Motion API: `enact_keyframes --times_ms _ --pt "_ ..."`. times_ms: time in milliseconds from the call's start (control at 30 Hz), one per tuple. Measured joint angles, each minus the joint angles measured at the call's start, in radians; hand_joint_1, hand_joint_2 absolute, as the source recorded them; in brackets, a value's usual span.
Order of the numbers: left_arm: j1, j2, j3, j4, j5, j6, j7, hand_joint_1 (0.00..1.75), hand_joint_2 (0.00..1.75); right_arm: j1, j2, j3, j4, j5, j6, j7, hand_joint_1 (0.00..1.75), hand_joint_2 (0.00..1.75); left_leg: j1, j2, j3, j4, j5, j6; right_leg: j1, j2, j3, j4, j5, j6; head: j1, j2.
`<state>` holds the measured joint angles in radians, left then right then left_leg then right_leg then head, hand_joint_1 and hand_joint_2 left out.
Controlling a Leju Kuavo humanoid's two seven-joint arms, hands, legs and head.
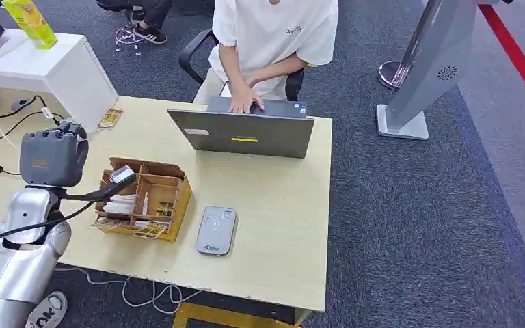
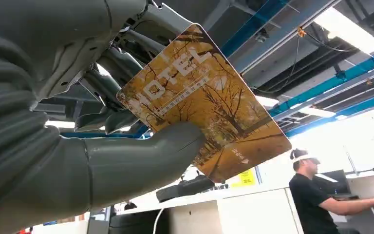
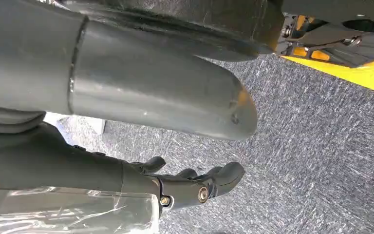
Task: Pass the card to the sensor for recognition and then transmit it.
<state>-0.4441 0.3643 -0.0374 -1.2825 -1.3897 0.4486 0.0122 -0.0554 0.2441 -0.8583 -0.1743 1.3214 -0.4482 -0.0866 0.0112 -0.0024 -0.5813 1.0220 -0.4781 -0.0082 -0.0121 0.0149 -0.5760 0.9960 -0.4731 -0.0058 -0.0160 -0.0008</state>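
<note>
**Card held high, thin pinch the weak point**

The left hand [image 2: 102, 122] grips the card [image 2: 204, 102] between thumb and fingers near one corner; most of it juts free, so a tilt on the way down could slip it. The sensor [image 1: 217, 231] lies below, past the box [image 1: 143, 198]. The card shows golden autumn trees and "HOTEL". The right hand [image 3: 195, 183] hangs empty, fingers loose.

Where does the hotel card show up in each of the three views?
Head view: hidden behind the raised left hand, above the table's left part.
Left wrist view: the card fills the middle, pinched between the thumb and the fingers.
Right wrist view: not in it; the right hand hangs over carpet.
Shared landmark: the left hand, in the head and left wrist views.
</note>
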Motion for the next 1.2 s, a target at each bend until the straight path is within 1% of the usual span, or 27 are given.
enact_keyframes --times_ms 300,333,367,400,433,467,500,533,567,600,667,733,833,1200 --pt "0.0 0.0 0.0 0.0 0.0 0.0 0.0 1.75 1.75 0.0 0.0 0.0 0.0 0.0 0.0 0.0 0.0 0.0 0.0 0.0 0.001 0.0 0.0 0.0 0.0 0.0 -0.001 0.0 0.0 0.0 0.0 0.0" --pt "0.0 -0.002 -0.001 0.0 0.002 -0.005 -0.015 1.75 1.75 0.0 0.0 0.0 0.0 0.002 0.0 0.0 0.0 0.0 0.0 0.0 0.001 0.0 0.0 0.0 0.0 0.0 -0.001 0.0 0.0 0.0 0.0 0.0" --pt "0.002 -0.013 -0.006 -0.003 0.0 -0.018 -0.043 1.75 1.75 0.0 0.0 0.0 0.0 0.007 0.0 0.002 0.0 0.0 0.0 0.001 0.001 0.001 0.0 0.0 0.0 0.0 -0.003 -0.001 0.0 0.0 0.0 0.0" --pt "0.007 -0.044 -0.018 -0.009 -0.026 -0.042 -0.082 1.75 1.75 0.001 0.0 0.003 0.0 0.013 0.0 0.007 0.0 0.0 -0.002 -0.001 0.001 0.001 0.0 0.0 -0.001 -0.001 -0.003 -0.001 0.0 0.0 -0.002 0.0" --pt "0.012 -0.09 -0.039 -0.01 -0.076 -0.045 -0.092 1.75 1.75 0.002 0.002 0.008 0.0 0.021 0.0 0.013 0.0 0.0 -0.003 -0.005 0.001 0.001 0.0 0.001 -0.002 -0.005 -0.001 -0.002 -0.003 0.004 -0.007 0.0" --pt "0.021 -0.147 -0.094 -0.009 -0.132 -0.038 -0.052 1.75 1.75 0.001 0.004 0.013 0.001 0.028 0.0 0.017 0.0 0.0 -0.004 -0.013 0.001 0.001 0.001 0.004 -0.003 -0.011 0.002 -0.001 -0.005 0.007 -0.009 0.0" --pt "0.03 -0.186 -0.159 -0.005 -0.163 -0.029 0.014 1.75 1.75 -0.003 0.006 0.015 0.001 0.03 0.0 0.019 0.0 0.0 -0.004 -0.017 0.0 0.001 0.001 0.004 -0.003 -0.016 0.007 -0.001 -0.005 0.008 -0.005 0.0" --pt "0.039 -0.217 -0.237 0.002 -0.174 -0.021 0.083 1.75 1.75 -0.009 0.011 0.016 0.001 0.03 0.0 0.02 0.0 0.0 -0.003 -0.016 -0.001 0.001 0.0 0.004 -0.003 -0.015 0.007 -0.001 -0.004 0.008 0.004 0.0" --pt "0.047 -0.234 -0.289 0.006 -0.174 -0.013 0.11 1.75 1.75 -0.012 0.012 0.017 0.001 0.03 0.0 0.02 0.0 0.0 -0.004 -0.012 0.0 0.001 -0.001 0.005 -0.003 -0.011 0.006 -0.001 -0.003 0.008 0.009 0.0" --pt "0.049 -0.251 -0.325 0.009 -0.169 -0.011 0.125 1.75 1.75 -0.011 0.014 0.018 0.001 0.03 0.002 0.02 0.0 0.0 -0.004 -0.007 0.0 0.001 -0.002 0.006 -0.004 -0.005 0.005 -0.001 -0.001 0.008 0.008 0.0" --pt "0.044 -0.272 -0.356 0.011 -0.148 -0.011 0.123 1.75 1.75 -0.007 0.014 0.02 0.001 0.029 0.003 0.021 0.0 0.0 -0.005 -0.004 0.001 0.002 -0.002 0.007 -0.004 -0.003 0.004 -0.002 -0.001 0.009 0.007 0.0" --pt "0.042 -0.28 -0.387 0.011 -0.132 -0.013 0.104 1.75 1.75 -0.001 0.014 0.021 0.001 0.027 0.003 0.021 0.0 0.0 -0.005 -0.005 0.0 0.002 -0.002 0.007 -0.004 -0.004 0.004 -0.002 -0.001 0.009 0.007 0.0" --pt "0.043 -0.291 -0.405 0.011 -0.125 -0.019 0.09 1.75 1.75 -0.002 0.014 0.022 0.001 0.027 0.003 0.019 0.0 0.0 -0.004 -0.004 0.001 0.002 -0.002 0.007 -0.004 -0.004 0.004 -0.002 -0.001 0.009 0.007 0.0" --pt "0.044 -0.296 -0.405 0.011 -0.122 -0.025 0.077 1.75 1.75 0.0 0.014 0.025 0.001 0.03 0.003 0.016 0.0 0.0 -0.003 -0.004 0.001 0.001 -0.002 0.006 -0.003 -0.004 0.004 -0.001 -0.001 0.009 0.006 0.0"
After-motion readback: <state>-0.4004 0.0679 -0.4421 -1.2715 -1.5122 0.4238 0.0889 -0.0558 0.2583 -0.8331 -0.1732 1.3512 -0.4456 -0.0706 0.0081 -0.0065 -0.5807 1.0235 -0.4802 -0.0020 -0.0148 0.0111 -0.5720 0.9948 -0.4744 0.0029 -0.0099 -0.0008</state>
